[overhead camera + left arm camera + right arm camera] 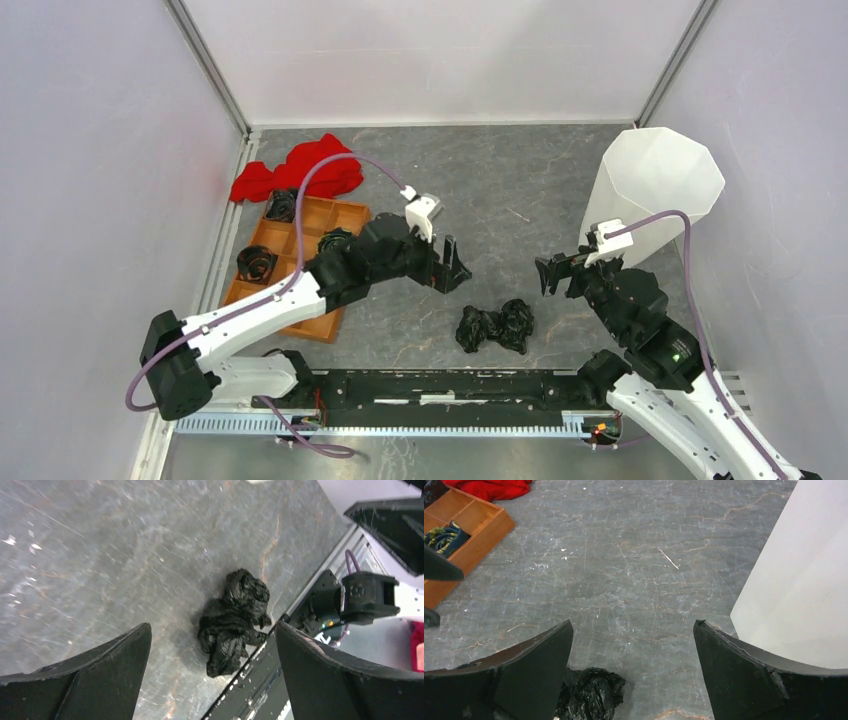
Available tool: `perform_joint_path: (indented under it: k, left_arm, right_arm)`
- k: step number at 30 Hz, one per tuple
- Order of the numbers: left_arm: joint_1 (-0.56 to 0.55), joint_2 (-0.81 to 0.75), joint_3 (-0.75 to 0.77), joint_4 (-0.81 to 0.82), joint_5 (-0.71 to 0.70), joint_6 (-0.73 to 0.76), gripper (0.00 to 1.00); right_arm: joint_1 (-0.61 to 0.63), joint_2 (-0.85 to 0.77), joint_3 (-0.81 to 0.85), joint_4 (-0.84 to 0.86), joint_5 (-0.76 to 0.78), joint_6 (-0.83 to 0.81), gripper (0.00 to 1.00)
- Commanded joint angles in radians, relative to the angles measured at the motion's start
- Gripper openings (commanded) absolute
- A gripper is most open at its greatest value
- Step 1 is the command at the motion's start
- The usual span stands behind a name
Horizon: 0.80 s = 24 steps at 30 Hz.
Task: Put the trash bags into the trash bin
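A crumpled glossy black trash bag point(495, 326) lies on the grey table near the front rail; it also shows in the left wrist view point(234, 620) and at the bottom of the right wrist view point(591, 694). The tall white faceted trash bin point(655, 190) stands at the right, seen too in the right wrist view point(799, 585). My left gripper point(457, 267) is open and empty, above and left of the bag. My right gripper point(551, 273) is open and empty, above and right of the bag, beside the bin's base.
An orange compartment tray point(300, 262) at the left holds dark rolled items point(257, 264). A red cloth point(298, 170) lies behind it. White enclosure walls stand on three sides. The black base rail point(440, 388) runs along the front edge.
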Motion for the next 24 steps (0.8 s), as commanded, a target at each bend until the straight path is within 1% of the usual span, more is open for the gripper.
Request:
perform_joint_path:
  k: [1, 5, 8, 10, 12, 13, 14, 17, 21, 24]
  left_arm:
    - [-0.061, -0.001, -0.063, 0.105, -0.02, -0.091, 1.0]
    - [-0.111, -0.009, -0.143, 0.167, -0.034, -0.15, 1.0]
    - [-0.122, -0.015, -0.208, 0.242, -0.062, -0.207, 1.0]
    - [-0.127, -0.026, -0.276, 0.317, -0.099, -0.276, 1.0]
    - [-0.131, -0.023, -0.344, 0.423, -0.096, -0.344, 1.0]
    - [-0.136, -0.015, -0.367, 0.471, -0.093, -0.366, 1.0]
    - [-0.14, -0.002, -0.377, 0.485, -0.086, -0.375, 1.0]
    - [-0.165, 0.047, -0.357, 0.467, -0.078, -0.352, 1.0]
    - [-0.192, 0.116, -0.348, 0.465, -0.027, -0.335, 1.0]
    - [-0.196, 0.152, -0.357, 0.502, 0.022, -0.347, 0.98]
  right_arm:
    - [-0.004, 0.017, -0.004, -0.025, -0.016, 0.016, 0.98]
    - [-0.004, 0.108, 0.015, -0.081, -0.025, 0.028, 0.98]
    - [-0.004, 0.179, 0.016, -0.069, -0.104, 0.013, 0.98]
    - [-0.005, 0.213, 0.011, -0.056, -0.162, 0.01, 0.98]
    - [-0.005, 0.236, 0.004, -0.046, -0.197, 0.037, 0.98]
    - [-0.004, 0.239, -0.002, -0.046, -0.199, 0.066, 0.98]
    - [-0.004, 0.241, -0.01, -0.046, -0.198, 0.096, 0.98]
    - [-0.005, 0.226, -0.046, -0.052, -0.208, 0.23, 0.98]
    - [-0.005, 0.179, -0.112, -0.04, -0.287, 0.288, 0.98]
    - [-0.004, 0.131, -0.178, -0.016, -0.291, 0.314, 0.98]
